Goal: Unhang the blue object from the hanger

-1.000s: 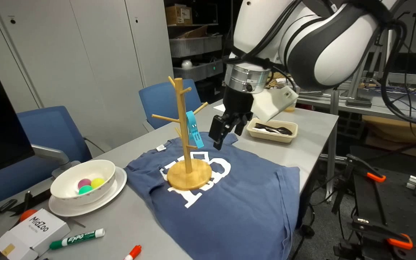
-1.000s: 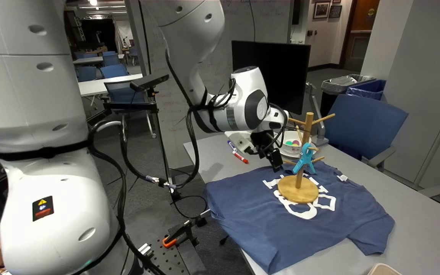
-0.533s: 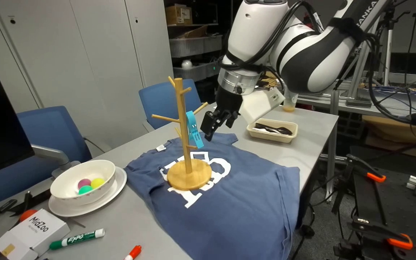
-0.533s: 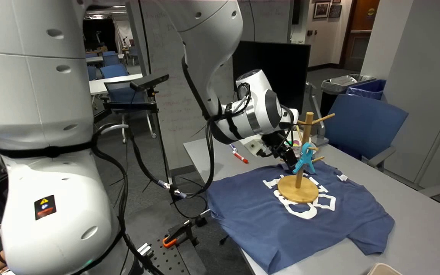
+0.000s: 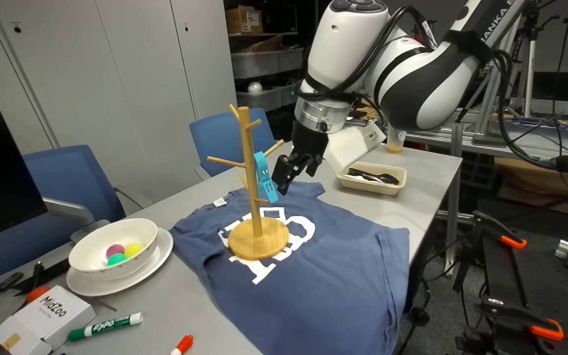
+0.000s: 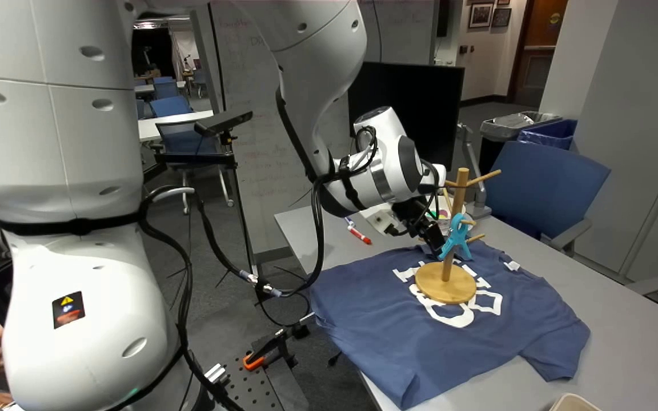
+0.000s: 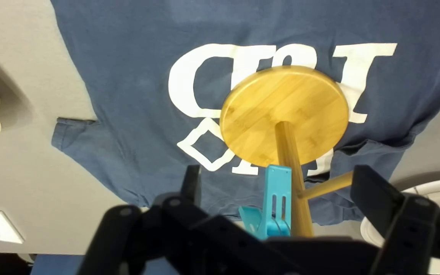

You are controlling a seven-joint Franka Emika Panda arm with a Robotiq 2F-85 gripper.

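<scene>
The gripper is positioned just beside the hanger, jaws spread wide. In the wrist view, the blue object appears between the fingers, with a visible gap to one finger and the pole toward the other. Caution: a peg on the latter side meets that finger's outline; contact cannot be determined. The blue object hangs from another peg of the hanger.

Beneath the hanger lies the T-shirt, extending to the edge of the table nearest the robot. The tray stands well apart from the hanger on one side; the bowl, set on its plate, stands on the opposite side. Beyond the hanger, away from the robot, bare tabletop separates the T-shirt from a blue chair.

Compared with one second ago, the gripper stands closer to the hanger; its jaw spread is unchanged. Over the last half second, the shift is slight. The blue object, hanger and T-shirt hold position.
</scene>
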